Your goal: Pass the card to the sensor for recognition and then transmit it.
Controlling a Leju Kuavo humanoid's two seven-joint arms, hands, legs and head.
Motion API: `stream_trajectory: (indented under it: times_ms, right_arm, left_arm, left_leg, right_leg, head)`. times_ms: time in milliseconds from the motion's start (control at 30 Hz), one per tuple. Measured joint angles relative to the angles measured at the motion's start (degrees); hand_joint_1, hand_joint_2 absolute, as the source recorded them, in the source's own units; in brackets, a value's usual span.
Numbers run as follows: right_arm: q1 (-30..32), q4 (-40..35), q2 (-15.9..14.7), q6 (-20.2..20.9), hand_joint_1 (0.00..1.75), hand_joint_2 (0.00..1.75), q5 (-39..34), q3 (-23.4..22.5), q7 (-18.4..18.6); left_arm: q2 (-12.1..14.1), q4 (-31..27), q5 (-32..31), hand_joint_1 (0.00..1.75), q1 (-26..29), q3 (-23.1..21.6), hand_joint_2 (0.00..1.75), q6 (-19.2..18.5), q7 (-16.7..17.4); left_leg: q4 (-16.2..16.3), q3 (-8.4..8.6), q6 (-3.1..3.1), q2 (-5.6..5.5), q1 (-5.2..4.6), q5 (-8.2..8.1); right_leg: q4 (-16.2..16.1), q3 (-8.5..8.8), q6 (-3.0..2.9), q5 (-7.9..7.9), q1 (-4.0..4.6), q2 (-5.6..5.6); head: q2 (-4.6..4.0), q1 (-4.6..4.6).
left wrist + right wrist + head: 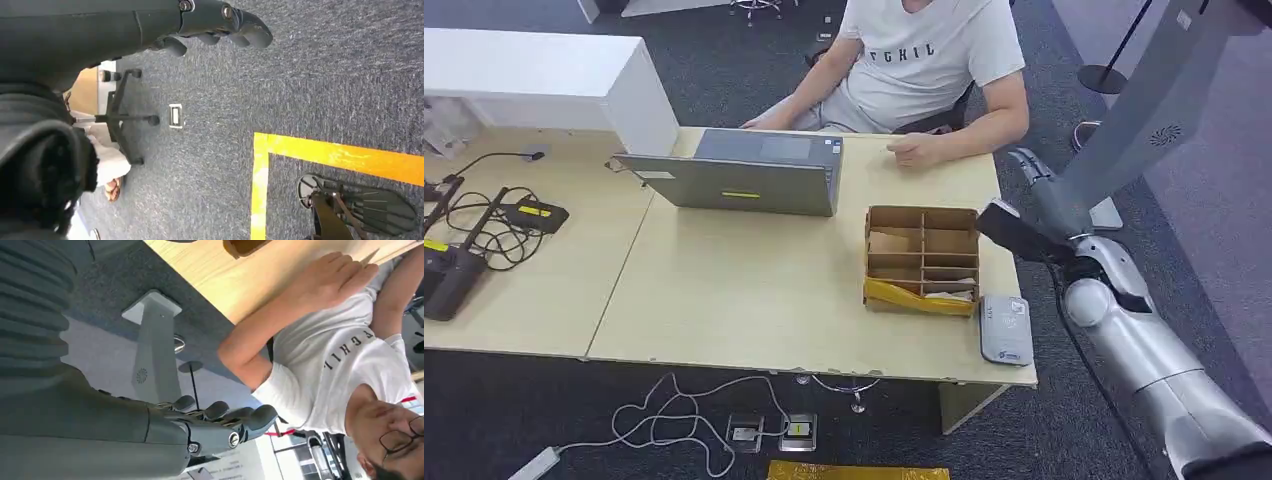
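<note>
Light wood table (754,290) on dark carpet; person's hand (916,149) rests just beyond cardboard organizer (922,258). Cannot tell where the card is; grey sensor (1006,328) just beside organizer at the edge. Right hand (1027,168) raised off the corner, fingers loosely apart, holding nothing; left hand (220,25) hangs over carpet, likewise empty. Risks: arm sweeping inward clips organizer or the person's hand; nudges sensor off.

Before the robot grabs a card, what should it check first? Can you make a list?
1. Right hand empty: ok, nothing in its fingers.
2. Left hand free: ok, it hangs over the carpet, holding nothing.
3. Cardboard box within reach of the right hand: ok, it stands close by.
4. Card visible in the box: cannot tell.
5. Grey sensor uncovered: ok.
6. Person's hand away from the box: ok, it rests beside the laptop.
</note>
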Motion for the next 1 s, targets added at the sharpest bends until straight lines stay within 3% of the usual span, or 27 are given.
stream_trajectory:
  times_ms: [133,233,333,667,1000]
  right_arm:
    - [0.79,-3.54,-1.95,2.67,0.0,1.75,2.69,0.02,1.73]
    - [1.85,-8.6,-5.15,5.5,0.0,1.75,4.09,0.13,4.52]
    - [2.78,-12.89,-7.82,5.83,0.0,1.75,3.76,0.13,6.25]
    - [5.58,-17.9,-12.13,3.95,0.0,1.75,3.52,1.0,5.81]
    - [11.0,-20.43,-14.25,-1.51,0.0,1.75,-1.46,3.54,9.57]
  left_arm:
    - [0.0,0.0,0.24,0.0,0.0,0.0,0.0,0.0,0.2]
    - [0.0,0.0,0.5,0.0,0.05,0.0,0.0,0.0,0.27]
    - [0.0,0.0,0.59,0.0,0.14,0.02,0.0,0.17,-0.09]
    - [0.0,0.0,0.98,0.0,0.07,0.02,0.0,0.28,0.26]
    - [-0.02,0.0,0.96,0.0,0.0,0.02,0.0,0.65,0.44]
  left_leg:
    - [0.01,0.01,0.0,0.01,0.0,0.0]
    - [0.01,-0.03,0.0,-0.02,-0.01,0.0]
    - [0.0,-0.02,0.01,0.04,-0.01,-0.02]
    - [0.0,-0.01,0.01,0.04,0.0,-0.02]
    - [0.0,-0.04,0.01,0.05,0.0,-0.04]
  right_leg:
    - [0.0,-0.02,0.0,0.0,0.0,0.01]
    - [-0.01,-0.01,0.0,0.0,-0.01,-0.06]
    - [-0.01,-0.03,0.0,0.0,-0.01,0.03]
    - [-0.01,-0.02,0.0,0.0,0.0,0.02]
    - [-0.01,-0.04,0.0,0.0,0.0,0.03]
  head:
    - [0.0,-0.02]
    - [0.0,0.0]
    - [0.0,-0.02]
    - [0.0,-0.02]
    - [0.0,-0.02]
